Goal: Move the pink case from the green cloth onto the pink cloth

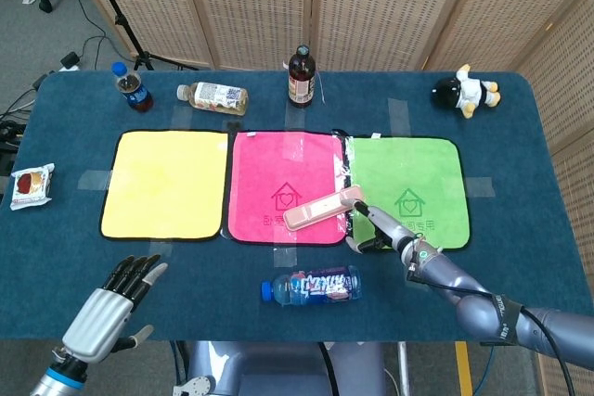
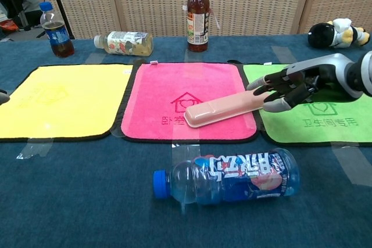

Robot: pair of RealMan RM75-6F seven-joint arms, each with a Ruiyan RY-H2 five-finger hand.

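Observation:
The pink case lies slantwise on the pink cloth, its right end reaching over the cloth's border toward the green cloth. In the chest view the pink case runs from the pink cloth up to the green cloth. My right hand hovers low at that right end, and the chest view shows the same right hand with its fingers spread, tips at or touching the case, gripping nothing. My left hand floats open near the table's front left.
A water bottle lies on its side in front of the pink cloth. A yellow cloth lies at the left. At the back stand a brown bottle and a cola bottle, with a lying bottle and a plush toy. A snack packet lies at the far left.

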